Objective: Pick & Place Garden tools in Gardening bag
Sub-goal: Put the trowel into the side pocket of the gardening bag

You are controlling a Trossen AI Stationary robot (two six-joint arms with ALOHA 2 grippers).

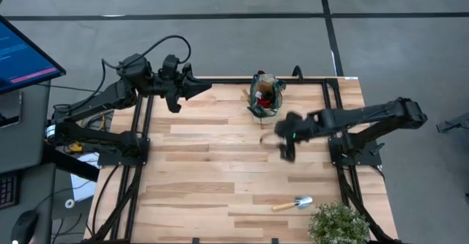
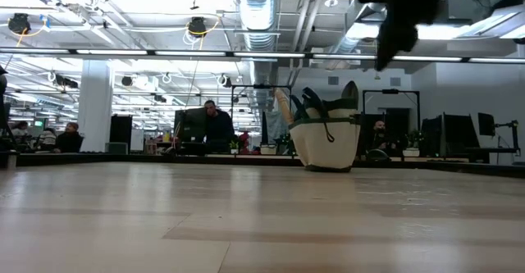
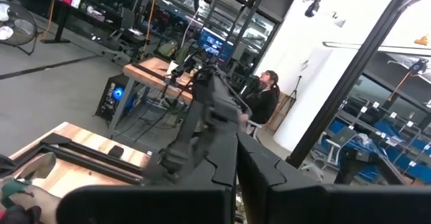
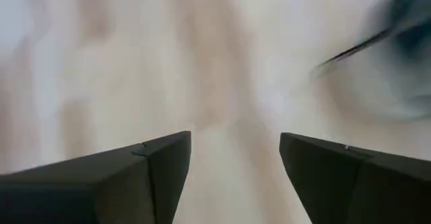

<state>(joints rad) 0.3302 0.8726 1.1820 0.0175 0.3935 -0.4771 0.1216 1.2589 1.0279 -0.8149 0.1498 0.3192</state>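
The wooden counter (image 1: 220, 171) fills the foreground, with the right arm reaching over its middle and the left arm raised above the far left corner. The gardening bag (image 1: 264, 96) stands upright at the far edge of the counter, a red-and-black glove (image 1: 268, 97) and a wooden handle (image 2: 283, 106) projecting from its mouth, while a potted plant (image 1: 338, 224) sits at the near right corner with one trowel (image 1: 293, 204) lying flat just beside it. The right pincer (image 1: 286, 146) hangs near the bag with its fingers (image 4: 135, 177) spread apart and empty; the left pincer (image 1: 192, 89) is closed on nothing.
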